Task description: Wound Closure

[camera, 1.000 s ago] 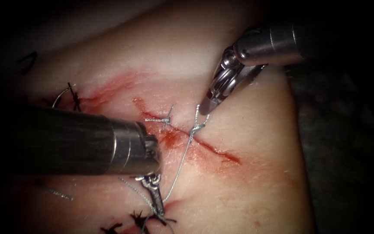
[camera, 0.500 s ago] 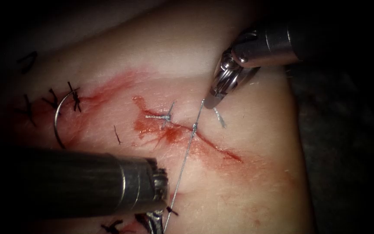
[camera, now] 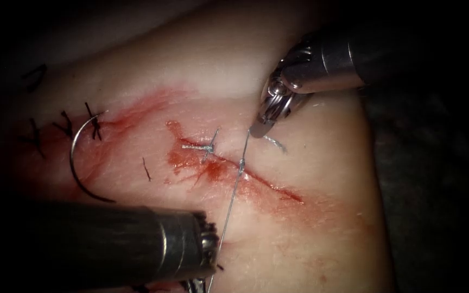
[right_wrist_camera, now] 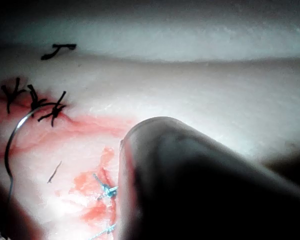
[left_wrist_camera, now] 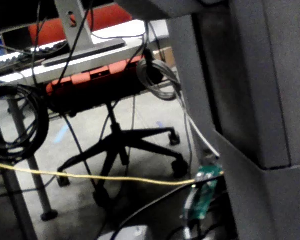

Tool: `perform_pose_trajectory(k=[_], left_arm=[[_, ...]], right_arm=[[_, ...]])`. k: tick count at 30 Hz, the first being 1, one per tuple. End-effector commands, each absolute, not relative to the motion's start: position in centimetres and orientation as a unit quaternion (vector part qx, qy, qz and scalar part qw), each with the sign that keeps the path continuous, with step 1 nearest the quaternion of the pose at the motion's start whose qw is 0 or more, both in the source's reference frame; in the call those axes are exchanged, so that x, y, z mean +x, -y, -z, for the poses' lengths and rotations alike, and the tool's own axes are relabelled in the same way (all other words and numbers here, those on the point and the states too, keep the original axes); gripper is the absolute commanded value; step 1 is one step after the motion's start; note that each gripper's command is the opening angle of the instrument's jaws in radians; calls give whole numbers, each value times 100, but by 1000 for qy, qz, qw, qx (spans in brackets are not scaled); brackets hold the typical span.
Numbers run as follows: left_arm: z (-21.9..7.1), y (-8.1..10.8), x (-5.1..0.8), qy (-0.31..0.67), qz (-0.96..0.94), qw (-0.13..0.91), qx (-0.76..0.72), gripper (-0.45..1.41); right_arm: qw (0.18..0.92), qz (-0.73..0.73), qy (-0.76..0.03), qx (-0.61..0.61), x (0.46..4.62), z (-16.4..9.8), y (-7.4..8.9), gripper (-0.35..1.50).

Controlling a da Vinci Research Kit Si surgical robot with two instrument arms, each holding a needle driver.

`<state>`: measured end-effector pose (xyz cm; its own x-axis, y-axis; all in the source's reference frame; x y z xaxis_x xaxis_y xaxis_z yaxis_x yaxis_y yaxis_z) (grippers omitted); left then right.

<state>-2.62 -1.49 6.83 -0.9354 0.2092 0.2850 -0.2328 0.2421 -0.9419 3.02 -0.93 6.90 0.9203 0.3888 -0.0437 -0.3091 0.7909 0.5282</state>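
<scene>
The cut (camera: 267, 187) runs slanting across the pale tissue (camera: 310, 239), with red fluid (camera: 207, 169) around its middle. My right tool (camera: 256, 131) is above the cut, jaws shut on the thread (camera: 233, 192), and a short tail (camera: 276, 143) sticks out beside it. The thread runs taut through a knot (camera: 242, 163) on the cut down to my left tool (camera: 195, 285) at the lower edge, shut on it. The curved needle (camera: 75, 157) lies free on the tissue left of the cut, held by neither tool. It also shows as the needle (right_wrist_camera: 10, 145) in the right wrist view.
A finished stitch (camera: 207, 146) with short ends sits on the cut left of the knot, also seen as the stitch (right_wrist_camera: 107, 189). Dark stitches (camera: 93, 122) cross the tissue at far left by the needle. The left shaft (camera: 99, 249) covers the lower left tissue.
My left tool has drawn down toward the lower edge, pulling the thread straight and taut. The knot has closed down onto the cut. The needle has come out from behind the left shaft.
</scene>
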Motion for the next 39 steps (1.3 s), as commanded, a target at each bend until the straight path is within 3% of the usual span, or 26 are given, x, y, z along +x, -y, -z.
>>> perform_pose_trajectory(k=[1,21,32,34,35,36,37,39], left_arm=[[-687,154,-266,768,-615,177,9,-45],[-683,163,-264,772,-616,155,33,-45],[-681,140,-262,775,-605,183,4,-45],[-680,121,-261,769,-605,207,-14,-45],[-679,111,-260,765,-605,221,-21,-45],[-679,95,-258,757,-609,234,-36,-45],[-678,82,-257,753,-607,248,-50,-45],[-676,52,-251,742,-607,273,-85,-45]], right_arm=[[944,-185,-79,261,311,-693,92,-35],[955,-203,-49,212,297,-695,81,-35],[950,-189,-58,244,298,-686,87,-35],[950,-125,-98,268,301,-680,92,-5],[948,-124,-104,274,302,-676,94,19],[947,-127,-110,274,303,-670,96,57],[947,-129,-115,270,304,-666,98,79],[947,-133,-128,262,302,-655,100,103]])
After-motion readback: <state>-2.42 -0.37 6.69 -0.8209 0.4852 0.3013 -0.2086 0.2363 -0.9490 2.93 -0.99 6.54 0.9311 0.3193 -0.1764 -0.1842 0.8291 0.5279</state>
